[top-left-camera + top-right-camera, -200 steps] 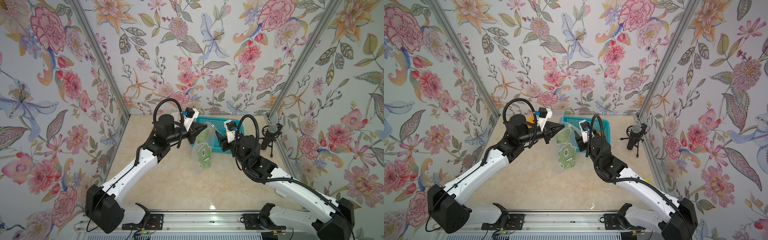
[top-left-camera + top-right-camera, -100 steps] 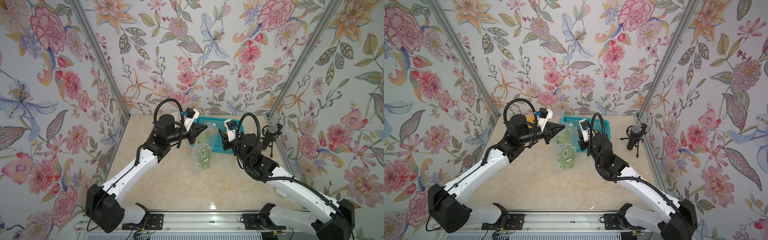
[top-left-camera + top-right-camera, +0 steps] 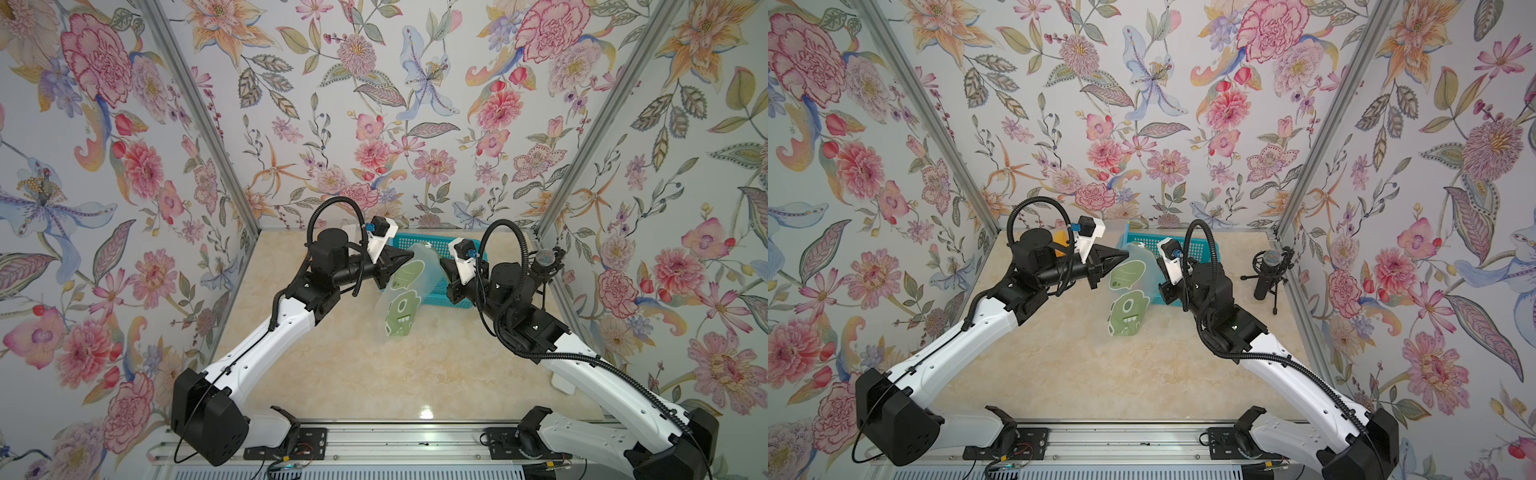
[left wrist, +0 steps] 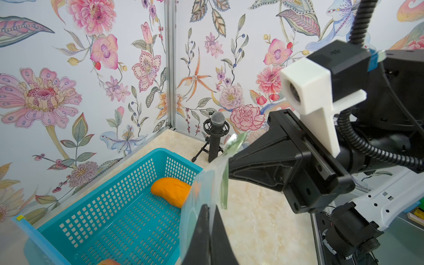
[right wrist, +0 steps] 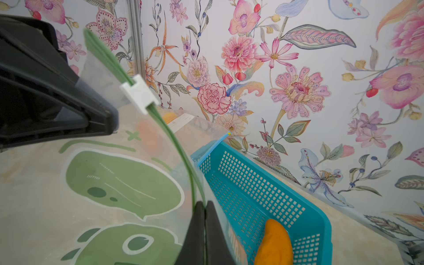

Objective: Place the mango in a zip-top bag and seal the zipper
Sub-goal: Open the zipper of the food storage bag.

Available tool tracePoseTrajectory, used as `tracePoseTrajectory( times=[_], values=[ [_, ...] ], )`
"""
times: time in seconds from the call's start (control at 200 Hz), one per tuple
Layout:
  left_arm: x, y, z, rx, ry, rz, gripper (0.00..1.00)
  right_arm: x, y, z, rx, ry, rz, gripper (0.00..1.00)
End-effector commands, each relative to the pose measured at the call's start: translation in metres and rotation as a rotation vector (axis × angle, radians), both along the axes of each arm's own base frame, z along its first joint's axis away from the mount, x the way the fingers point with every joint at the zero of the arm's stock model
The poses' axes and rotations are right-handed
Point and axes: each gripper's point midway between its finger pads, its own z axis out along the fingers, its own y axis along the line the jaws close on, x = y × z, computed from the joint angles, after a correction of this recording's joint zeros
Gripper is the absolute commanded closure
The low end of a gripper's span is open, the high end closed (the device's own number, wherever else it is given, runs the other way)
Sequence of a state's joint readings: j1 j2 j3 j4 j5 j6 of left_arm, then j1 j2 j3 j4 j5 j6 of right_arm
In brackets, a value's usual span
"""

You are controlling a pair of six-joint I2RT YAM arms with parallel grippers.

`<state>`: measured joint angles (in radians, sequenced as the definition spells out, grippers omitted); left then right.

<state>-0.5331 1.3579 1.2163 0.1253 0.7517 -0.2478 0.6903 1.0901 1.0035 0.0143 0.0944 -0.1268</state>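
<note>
The left gripper (image 3: 409,254) is clenched on one top corner of the zip-top bag (image 3: 401,305), which hangs above the table's far middle, just clear of the surface. The right gripper (image 5: 204,229) is pinched shut on the zipper edge at the opposite corner, with the white slider (image 5: 138,94) between the two grips. The mango (image 4: 171,190) lies in the blue basket (image 3: 436,241) at the table's far edge, so loading and sealing are both left. I judge this as early: the bag is lifted, nothing more. The table's near half is bare but for a white object at the right; the basket rim and the microphone (image 3: 1268,270) at the right edge crowd the right arm.
</note>
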Motion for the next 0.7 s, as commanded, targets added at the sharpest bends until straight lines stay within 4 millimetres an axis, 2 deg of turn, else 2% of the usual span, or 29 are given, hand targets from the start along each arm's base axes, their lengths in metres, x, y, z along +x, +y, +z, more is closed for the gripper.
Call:
tracePoseTrajectory(
  times=[0.0, 0.06, 0.13, 0.185, 0.195, 0.225, 0.36, 0.475, 0.596, 0.646, 0.696],
  values=[
    [0.005, 0.011, 0.016, -0.011, -0.019, 0.046, 0.82, -0.008, 0.005, 0.007, 0.040, 0.074, 0.059, 1.00],
    [0.010, 0.017, 0.014, -0.005, -0.009, 0.081, 0.61, -0.009, 0.006, 0.000, 0.050, 0.160, 0.071, 1.00],
    [0.015, 0.024, 0.012, 0.005, 0.002, 0.123, 0.46, -0.012, 0.008, -0.006, 0.065, 0.258, 0.078, 1.00],
    [0.020, 0.031, 0.008, 0.020, 0.012, 0.169, 0.28, -0.017, 0.011, -0.013, 0.094, 0.343, 0.087, 1.00],
    [0.021, 0.032, 0.009, 0.022, 0.012, 0.178, 0.25, -0.012, 0.005, -0.014, 0.104, 0.359, 0.065, 1.00],
    [0.025, 0.036, 0.007, 0.034, 0.022, 0.209, 0.19, -0.012, 0.004, -0.019, 0.122, 0.406, 0.059, 1.00],
    [0.036, 0.058, 0.004, 0.074, 0.049, 0.319, 0.12, -0.016, 0.006, -0.034, 0.213, 0.628, 0.031, 1.00],
    [0.041, 0.087, 0.008, 0.096, 0.073, 0.390, 0.05, -0.023, 0.018, -0.039, 0.294, 0.776, 0.082, 1.00],
    [0.044, 0.122, 0.017, 0.109, 0.112, 0.456, 0.05, -0.034, 0.032, -0.028, 0.362, 0.876, 0.166, 1.00],
    [0.041, 0.125, 0.018, 0.120, 0.136, 0.440, 0.07, -0.036, 0.035, -0.021, 0.385, 0.893, 0.190, 1.00],
    [0.034, 0.119, 0.017, 0.128, 0.167, 0.389, 0.10, -0.037, 0.036, -0.015, 0.399, 0.895, 0.199, 1.00]
  ],
)
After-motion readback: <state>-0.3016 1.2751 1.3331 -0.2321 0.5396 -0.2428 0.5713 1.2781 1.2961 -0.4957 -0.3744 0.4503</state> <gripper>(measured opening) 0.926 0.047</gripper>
